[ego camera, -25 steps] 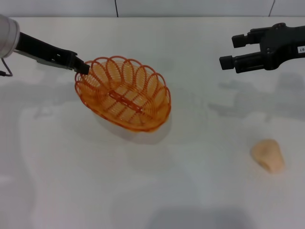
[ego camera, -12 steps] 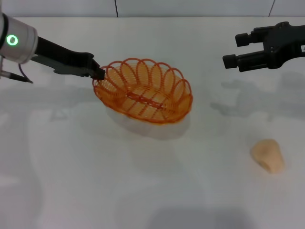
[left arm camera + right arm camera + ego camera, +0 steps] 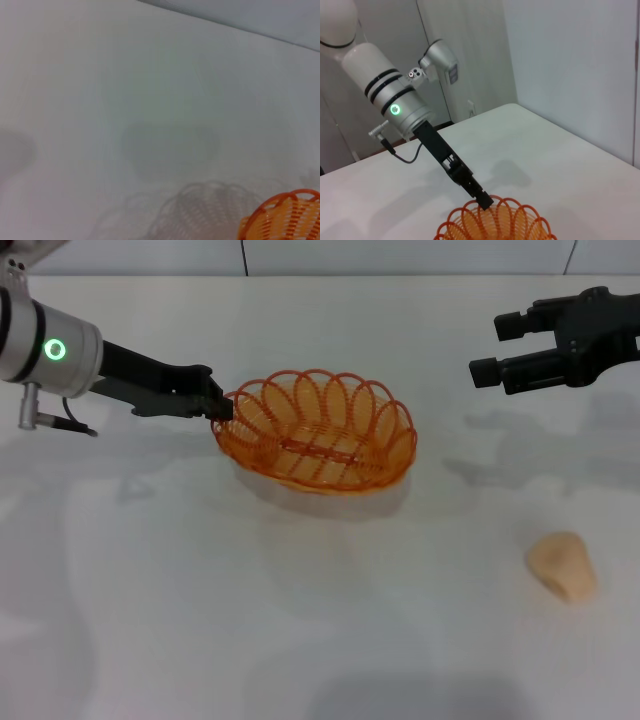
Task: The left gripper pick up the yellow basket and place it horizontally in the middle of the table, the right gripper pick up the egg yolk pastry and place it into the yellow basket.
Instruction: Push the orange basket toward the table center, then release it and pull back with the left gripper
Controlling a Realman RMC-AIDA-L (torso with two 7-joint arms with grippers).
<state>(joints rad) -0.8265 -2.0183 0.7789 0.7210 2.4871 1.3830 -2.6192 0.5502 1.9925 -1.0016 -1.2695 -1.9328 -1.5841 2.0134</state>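
The yellow basket [image 3: 315,440], an oval orange-yellow wire basket, is held level just above the white table [image 3: 200,620], near its middle. My left gripper [image 3: 221,408] is shut on the basket's left rim. It also shows in the right wrist view [image 3: 484,201], gripping the basket's rim [image 3: 495,222]. A part of the basket shows in the left wrist view [image 3: 282,220]. The egg yolk pastry [image 3: 563,565] lies on the table at the front right. My right gripper [image 3: 487,350] is open and empty at the back right, above the table and well away from the pastry.
The table's back edge meets a grey wall [image 3: 400,255]. The left arm's white section with the green light [image 3: 50,348] reaches in from the left.
My left gripper has carried the basket to the right and lowered it, turning it from tilted to level. The right gripper and the pastry have hardly moved.
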